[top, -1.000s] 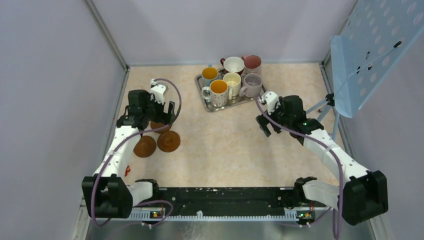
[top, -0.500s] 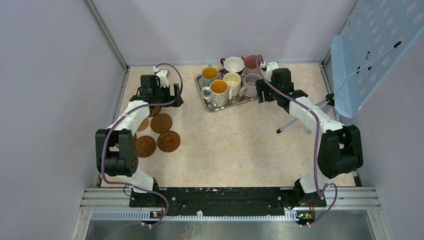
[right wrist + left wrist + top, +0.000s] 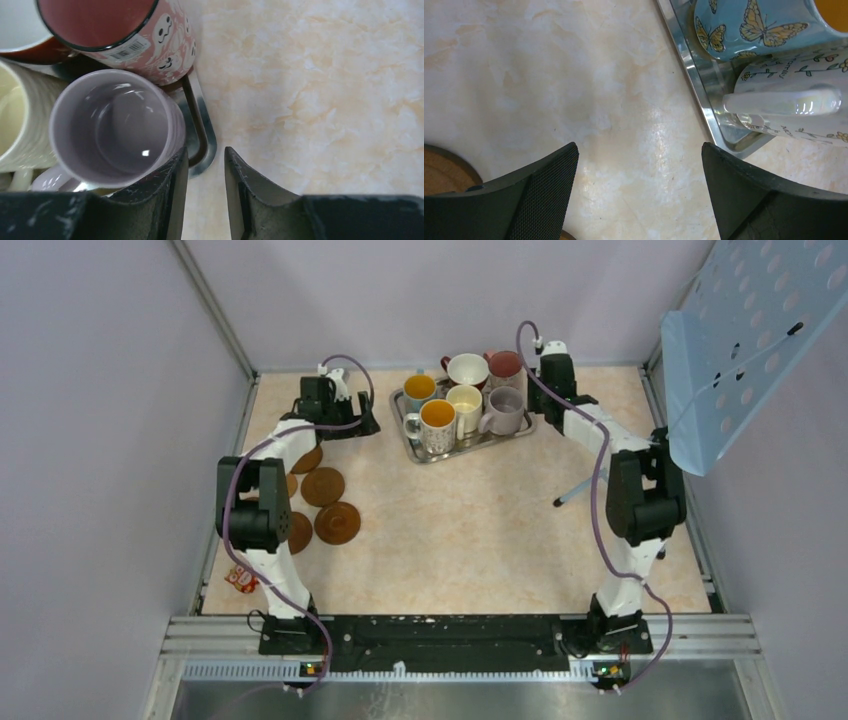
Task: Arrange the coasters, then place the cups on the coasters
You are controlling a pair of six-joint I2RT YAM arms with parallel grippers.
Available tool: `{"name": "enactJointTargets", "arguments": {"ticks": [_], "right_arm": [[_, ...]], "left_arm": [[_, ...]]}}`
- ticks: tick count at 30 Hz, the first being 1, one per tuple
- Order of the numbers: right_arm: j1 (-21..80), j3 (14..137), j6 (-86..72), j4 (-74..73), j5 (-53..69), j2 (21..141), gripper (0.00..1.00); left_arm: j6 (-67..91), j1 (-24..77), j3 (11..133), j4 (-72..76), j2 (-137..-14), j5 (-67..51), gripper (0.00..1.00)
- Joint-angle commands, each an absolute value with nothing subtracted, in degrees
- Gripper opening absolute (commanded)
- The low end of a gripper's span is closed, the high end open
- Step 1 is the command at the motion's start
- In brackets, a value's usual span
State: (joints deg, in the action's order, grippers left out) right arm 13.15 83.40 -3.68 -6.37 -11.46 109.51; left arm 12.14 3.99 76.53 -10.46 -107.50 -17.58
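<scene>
Several brown coasters (image 3: 322,486) lie at the left of the table; one's edge (image 3: 439,172) shows in the left wrist view. All the cups stand on the steel tray (image 3: 415,452): blue (image 3: 419,390), white patterned (image 3: 437,422), cream (image 3: 464,400), lilac (image 3: 505,407), red (image 3: 467,370), maroon-pink (image 3: 505,364). My left gripper (image 3: 352,426) (image 3: 639,150) is wide open over bare table beside the tray's left rim (image 3: 694,85). My right gripper (image 3: 537,400) (image 3: 206,155) hangs at the tray's right corner (image 3: 207,145) beside the lilac cup (image 3: 115,125), its jaws a narrow gap apart with nothing between them.
Lilac walls close in the table on three sides. A blue perforated panel (image 3: 750,340) on a stand leans over the right edge. A small red and white object (image 3: 240,578) lies by the left arm's lower links.
Both arms have stretched toward the far side. The left gripper left the coasters for the tray's left edge. The right gripper reached the tray's right corner and its jaws narrowed.
</scene>
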Motion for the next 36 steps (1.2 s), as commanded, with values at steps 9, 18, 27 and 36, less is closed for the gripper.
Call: {"name": "enactJointTargets", "arguments": {"ticks": [9,18,27,36], "right_arm": [[11.39,95.11,-3.17,-4.74,-11.06,122.85,0.32],[11.16,98.5,-3.04,-4.76,-9.56,128.32,0.32],[11.01,103.64,-3.73,-10.94,-5.67,131.85,0.32],[10.9,107.23,-5.23,-16.81,-3.75,134.31,0.32]], "left_arm": [[13.79,5.18,85.89,-7.65,-115.95,-17.79,0.98],[14.56,5.36,91.57,-8.06,-121.73,-18.1,0.98],[15.53,5.36,95.38,-8.13,-125.8,-18.46,0.98],[16.32,5.27,97.23,-7.68,-127.98,-18.24,0.97]]}}
